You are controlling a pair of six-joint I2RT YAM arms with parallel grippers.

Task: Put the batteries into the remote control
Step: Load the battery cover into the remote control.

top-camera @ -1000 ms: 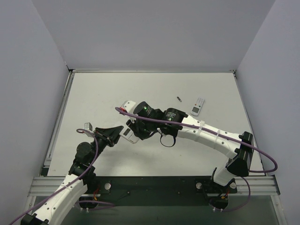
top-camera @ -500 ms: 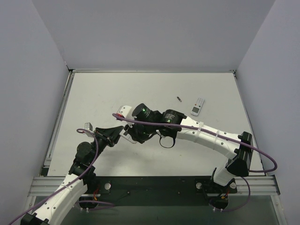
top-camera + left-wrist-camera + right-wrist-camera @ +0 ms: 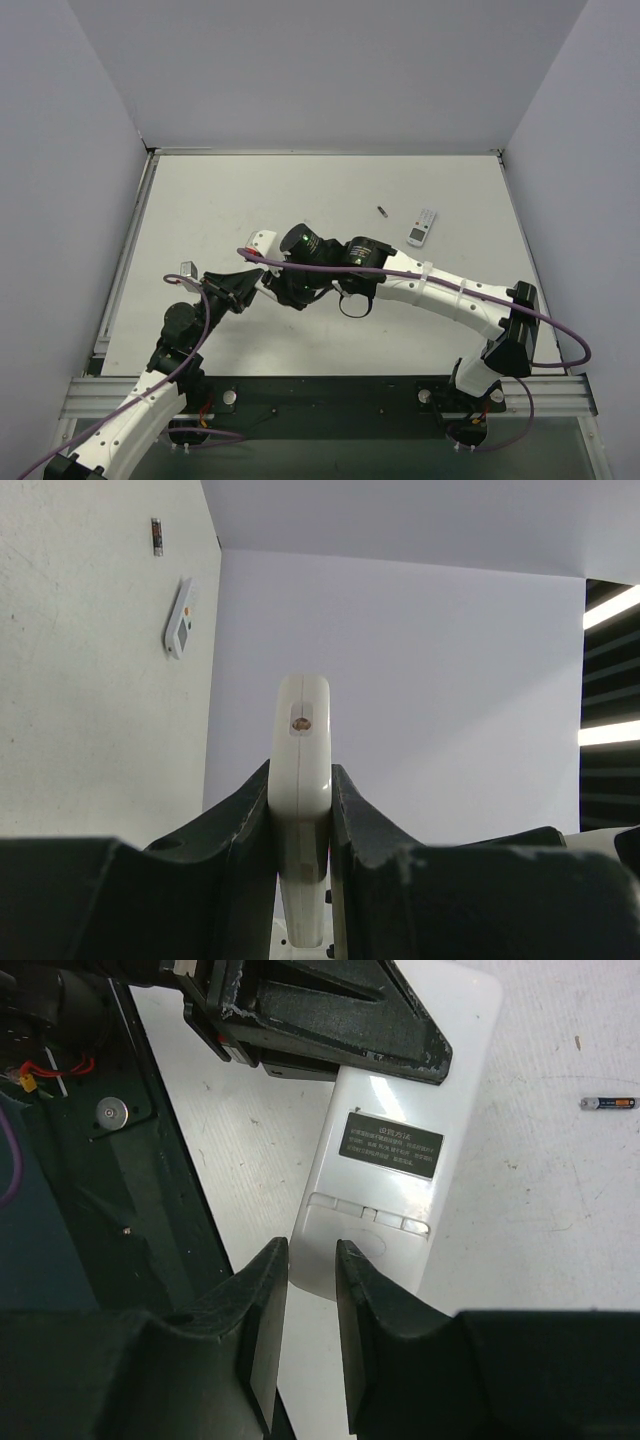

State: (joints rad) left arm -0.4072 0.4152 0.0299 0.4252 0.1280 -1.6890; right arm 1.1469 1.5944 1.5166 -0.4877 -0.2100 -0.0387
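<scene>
So we've got the remote control (image 3: 383,1215) pinched near one end in the left gripper (image 3: 301,770), over the front-left part of the bench (image 3: 300,190). Its plain white back faces the right wrist camera: dark label with pale print, a row of little ridges below it, cover looking closed. From the left wrist we only see its thin white edge.

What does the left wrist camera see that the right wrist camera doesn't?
Only the left wrist view: a second remote lying far off, and the narrow end of the held remote control. Only the right wrist view: that remote control's white back with its dark label, plus the right gripper, slightly open just above it. Both: the left gripper clamping the remote control, and one small loose battery.
</scene>
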